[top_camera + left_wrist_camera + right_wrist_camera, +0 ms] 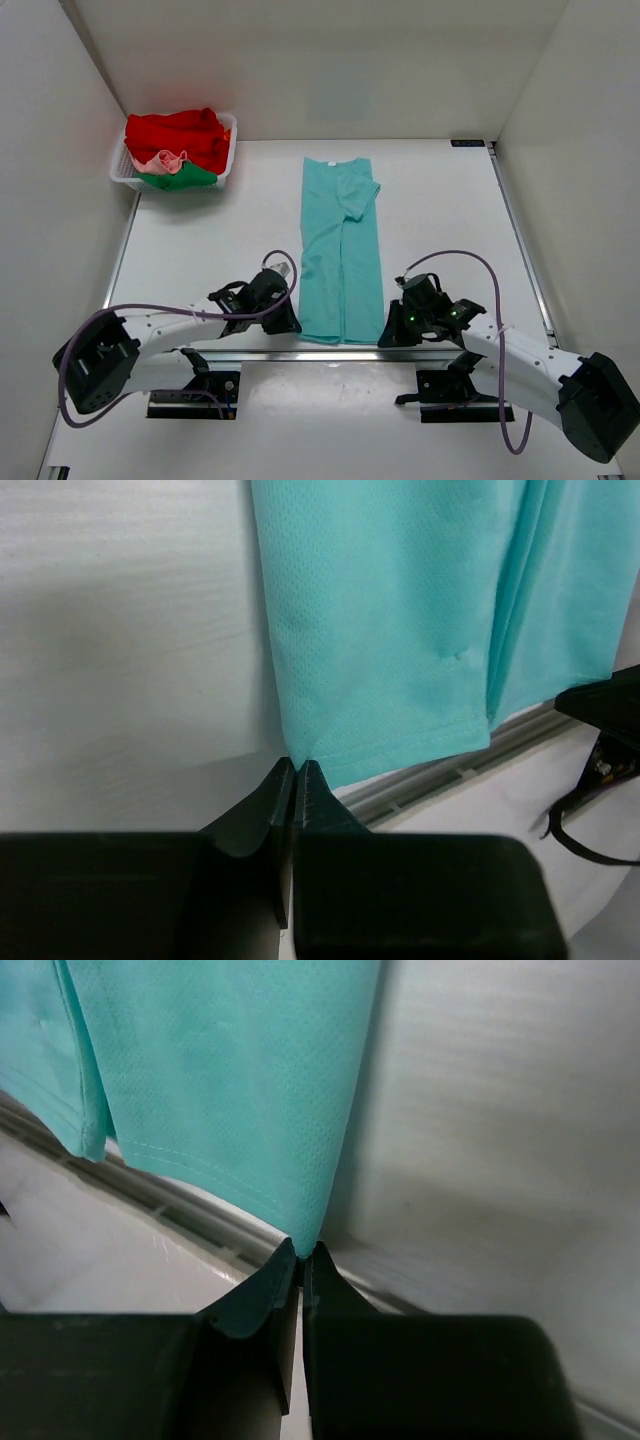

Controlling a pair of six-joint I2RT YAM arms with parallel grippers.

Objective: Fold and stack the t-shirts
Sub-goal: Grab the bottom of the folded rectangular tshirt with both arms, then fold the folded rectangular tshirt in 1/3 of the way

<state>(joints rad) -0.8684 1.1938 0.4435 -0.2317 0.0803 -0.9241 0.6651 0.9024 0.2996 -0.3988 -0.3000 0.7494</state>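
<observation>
The teal t-shirt (342, 255) is seen whole from high above, from behind its near hem. That hem's corners are viewed closely by the wrist cameras — facing along the cloth — and are shared with the top view.

Wrist views: teal-turquoise soft cloth t-shirt (400, 630) cut off at top edge, collar and sleeves out of frame; hem corner tips hidden inside left jaws and right jaws
Top view: pale pink cloth shirt (162, 160) mostly buried under red cloth shirts (180, 135) in white plastic lattice basket (120, 180); red count untellable
</observation>
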